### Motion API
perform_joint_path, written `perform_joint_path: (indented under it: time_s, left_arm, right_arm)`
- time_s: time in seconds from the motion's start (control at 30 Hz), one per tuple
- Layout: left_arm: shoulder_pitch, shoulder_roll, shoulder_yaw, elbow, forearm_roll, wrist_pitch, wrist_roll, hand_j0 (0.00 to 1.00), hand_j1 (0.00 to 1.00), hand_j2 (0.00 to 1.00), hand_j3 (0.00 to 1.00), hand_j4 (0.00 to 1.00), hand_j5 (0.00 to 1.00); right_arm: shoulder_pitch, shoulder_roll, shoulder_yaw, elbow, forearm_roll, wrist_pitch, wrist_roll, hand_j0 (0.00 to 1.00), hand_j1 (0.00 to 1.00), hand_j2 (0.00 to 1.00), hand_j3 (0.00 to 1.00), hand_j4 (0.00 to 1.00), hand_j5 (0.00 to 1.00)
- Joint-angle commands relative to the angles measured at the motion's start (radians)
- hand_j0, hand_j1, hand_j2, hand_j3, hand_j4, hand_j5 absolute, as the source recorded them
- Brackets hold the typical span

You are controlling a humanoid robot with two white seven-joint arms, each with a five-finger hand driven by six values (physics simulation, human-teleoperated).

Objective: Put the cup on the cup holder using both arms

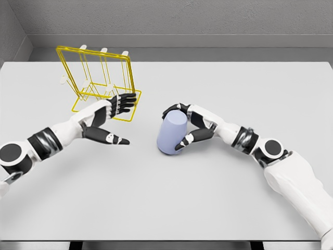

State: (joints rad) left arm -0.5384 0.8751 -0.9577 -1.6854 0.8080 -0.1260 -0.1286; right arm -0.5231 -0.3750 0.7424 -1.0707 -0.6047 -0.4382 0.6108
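A pale lavender cup (pixel 170 134) stands on the white table (pixel 166 198) near its middle, tilted slightly. My right hand (pixel 182 127) wraps it from the right, fingers around its far side and thumb low on its side. A yellow wire cup holder (pixel 101 83) with white-tipped pegs stands at the back left. My left hand (pixel 115 117) lies open in front of the holder's near right corner, fingers against the base frame, thumb pointing toward the cup.
A grey wall runs behind the table's far edge. The table's near edge lies along the bottom of the view. Both forearms rest low over the tabletop.
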Motion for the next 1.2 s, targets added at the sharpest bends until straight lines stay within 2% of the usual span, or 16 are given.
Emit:
perform_joint_path:
  time_s: [0.0, 0.03, 0.1, 0.13, 0.43, 0.53, 0.6, 0.77, 0.93, 1.0, 1.17]
  left_arm:
    - [0.000, 0.002, 0.004, 0.000, -0.006, 0.000, 0.000, 1.00, 1.00, 1.00, 1.00, 1.00, 1.00]
    - [0.000, 0.002, 0.004, 0.000, -0.006, 0.000, 0.000, 1.00, 1.00, 1.00, 1.00, 1.00, 1.00]
    - [0.000, 0.002, 0.004, 0.000, -0.006, 0.000, -0.002, 1.00, 1.00, 1.00, 1.00, 1.00, 1.00]
    - [0.000, 0.002, 0.004, 0.000, -0.006, 0.000, -0.002, 1.00, 1.00, 1.00, 1.00, 1.00, 1.00]
    - [-0.003, -0.013, 0.004, 0.000, -0.029, -0.007, -0.003, 1.00, 1.00, 1.00, 1.00, 1.00, 1.00]
    - [-0.002, -0.021, 0.004, 0.001, -0.029, -0.011, -0.002, 1.00, 1.00, 1.00, 1.00, 1.00, 1.00]
    - [0.002, -0.044, 0.004, 0.001, -0.061, -0.011, -0.002, 1.00, 1.00, 1.00, 1.00, 1.00, 1.00]
    - [0.003, -0.080, 0.005, 0.013, -0.064, -0.011, 0.003, 1.00, 1.00, 1.00, 1.00, 1.00, 1.00]
    - [0.003, -0.157, 0.017, 0.064, -0.063, -0.011, 0.001, 1.00, 1.00, 1.00, 1.00, 1.00, 1.00]
    - [0.003, -0.163, 0.017, 0.070, -0.063, -0.011, 0.000, 1.00, 1.00, 1.00, 1.00, 1.00, 1.00]
    - [0.003, -0.209, 0.017, 0.107, -0.064, -0.012, 0.000, 1.00, 1.00, 1.00, 1.00, 1.00, 1.00]
  right_arm:
    - [0.000, 0.002, -0.002, 0.006, -0.004, 0.001, 0.000, 0.64, 0.64, 0.64, 0.64, 0.64, 0.64]
    - [0.000, 0.002, -0.002, 0.011, -0.004, 0.001, 0.000, 0.71, 0.71, 0.71, 0.71, 0.71, 0.71]
    - [0.002, 0.001, 0.000, 0.011, 0.008, 0.001, 0.000, 0.92, 0.92, 0.92, 0.92, 0.92, 0.92]
    - [0.002, 0.001, 0.000, 0.009, 0.042, 0.001, 0.000, 1.00, 1.00, 1.00, 1.00, 1.00, 1.00]
    - [0.000, -0.008, 0.000, 0.002, 0.051, -0.001, 0.000, 1.00, 1.00, 1.00, 1.00, 1.00, 1.00]
    - [-0.031, -0.013, 0.000, -0.002, 0.049, -0.001, 0.000, 1.00, 1.00, 1.00, 1.00, 1.00, 1.00]
    - [-0.044, -0.044, 0.002, -0.002, 0.051, -0.001, 0.000, 1.00, 1.00, 1.00, 1.00, 1.00, 1.00]
    - [-0.058, -0.100, 0.031, 0.000, 0.051, -0.004, 0.000, 1.00, 1.00, 1.00, 1.00, 1.00, 1.00]
    - [-0.072, -0.160, 0.035, 0.000, 0.052, -0.013, 0.000, 1.00, 1.00, 1.00, 1.00, 1.00, 1.00]
    - [-0.083, -0.177, 0.034, 0.000, 0.052, -0.013, 0.000, 1.00, 1.00, 1.00, 1.00, 1.00, 1.00]
    - [-0.137, -0.314, 0.037, -0.002, 0.057, -0.071, 0.000, 1.00, 1.00, 1.00, 1.00, 1.00, 1.00]
